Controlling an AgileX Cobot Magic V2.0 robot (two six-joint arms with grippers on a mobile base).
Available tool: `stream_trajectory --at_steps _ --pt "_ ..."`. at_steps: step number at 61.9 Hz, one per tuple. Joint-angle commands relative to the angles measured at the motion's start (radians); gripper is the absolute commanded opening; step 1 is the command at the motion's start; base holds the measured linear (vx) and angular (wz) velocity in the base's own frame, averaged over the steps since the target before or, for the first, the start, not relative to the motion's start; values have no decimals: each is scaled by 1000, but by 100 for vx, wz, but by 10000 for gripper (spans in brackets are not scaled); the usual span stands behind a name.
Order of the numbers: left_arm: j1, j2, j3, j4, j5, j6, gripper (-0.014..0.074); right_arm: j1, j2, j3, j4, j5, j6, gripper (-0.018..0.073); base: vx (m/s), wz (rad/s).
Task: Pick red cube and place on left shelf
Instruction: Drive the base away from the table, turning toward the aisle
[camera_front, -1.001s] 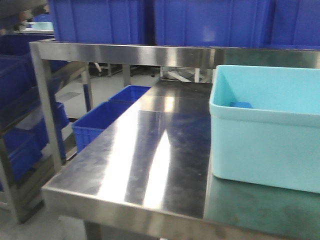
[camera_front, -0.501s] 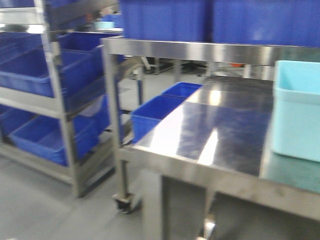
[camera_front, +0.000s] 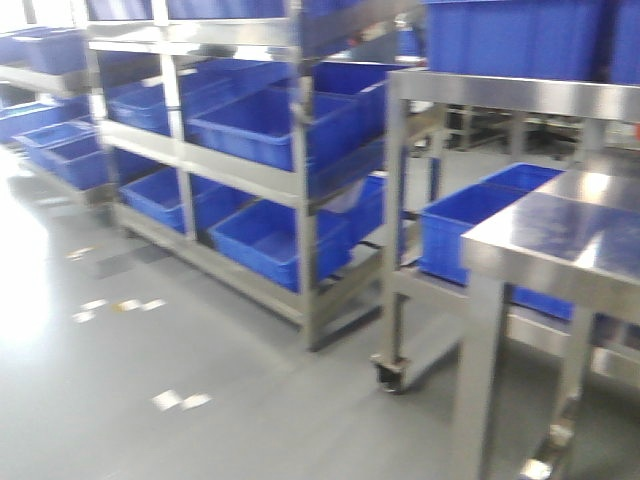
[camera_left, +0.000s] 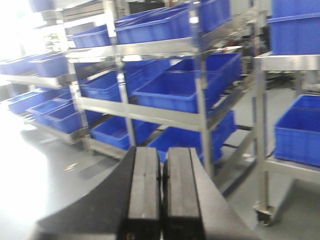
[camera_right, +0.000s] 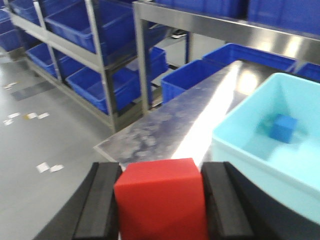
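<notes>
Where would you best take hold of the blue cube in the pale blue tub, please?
By two opposite flat side faces of the blue cube, coming straight down through the open top of the tub: its walls block any sideways approach, and the cube seems to sit clear of them on the floor.

Your front view looks across the floor at the rack (camera_front: 304, 200), table (camera_front: 560, 235) at right. The left wrist camera peers over the left gripper (camera_left: 162, 156) at that rack; the right wrist's tilts down over the table.
</notes>
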Motion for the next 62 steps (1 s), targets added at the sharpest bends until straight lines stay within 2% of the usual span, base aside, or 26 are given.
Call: stream_trajectory --at_steps 1,62 --pt "-8 8 22 -2 -84 2 106 -5 4 -29 -14 -81 0 57 -27 48" --pt "-8 8 22 -2 -84 2 106 -5 4 -29 -14 -81 0 57 -25 49"
